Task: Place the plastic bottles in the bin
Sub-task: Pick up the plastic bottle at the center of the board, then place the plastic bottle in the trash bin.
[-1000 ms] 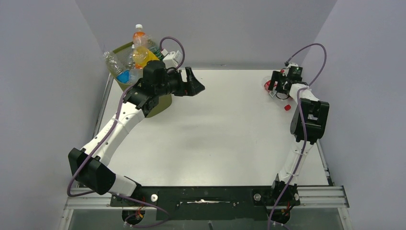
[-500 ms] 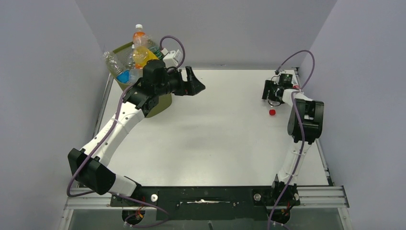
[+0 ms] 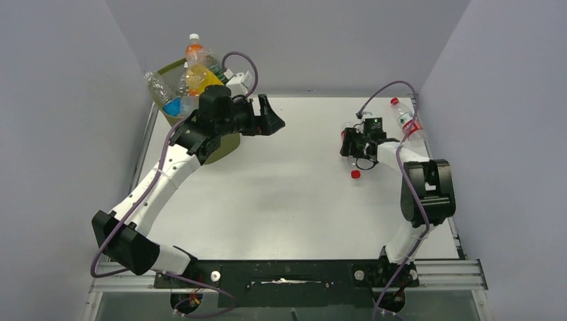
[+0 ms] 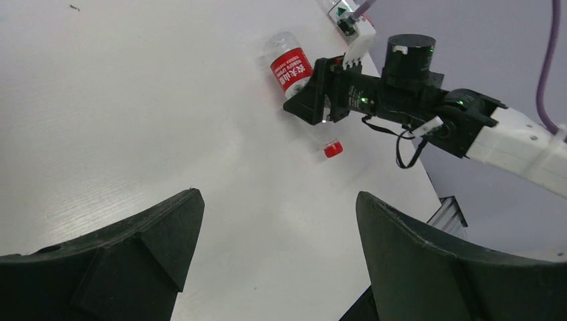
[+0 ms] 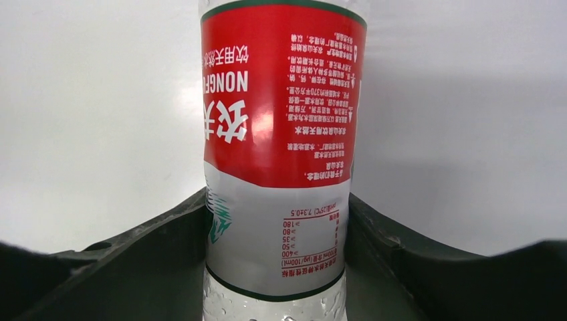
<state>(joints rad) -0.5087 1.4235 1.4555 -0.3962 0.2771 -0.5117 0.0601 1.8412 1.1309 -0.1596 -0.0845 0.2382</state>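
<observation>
The olive-green bin (image 3: pixel 168 68) stands at the back left, piled over its rim with bottles: orange (image 3: pixel 194 52), yellow (image 3: pixel 198 78), blue-labelled (image 3: pixel 172 107). My left gripper (image 3: pixel 271 120) is open and empty, hovering just right of the bin; in the left wrist view (image 4: pixel 279 195) only bare table lies between its fingers. My right gripper (image 3: pixel 346 142) is shut on a clear bottle with a red label (image 5: pixel 281 100), held crosswise; its red cap (image 3: pixel 356 174) points toward me. It also shows in the left wrist view (image 4: pixel 289 67). Another red-capped bottle (image 3: pixel 405 121) lies at the back right.
The left arm's forearm covers the bin's front right side. Grey walls close in the white table (image 3: pixel 287 207) on the left, back and right. A metal rail (image 3: pixel 441 271) with the arm bases runs along the near edge.
My right gripper has carried the red-labelled bottle from the back right corner leftward and nearer. A second bottle now shows at the back right. The left arm has barely moved.
</observation>
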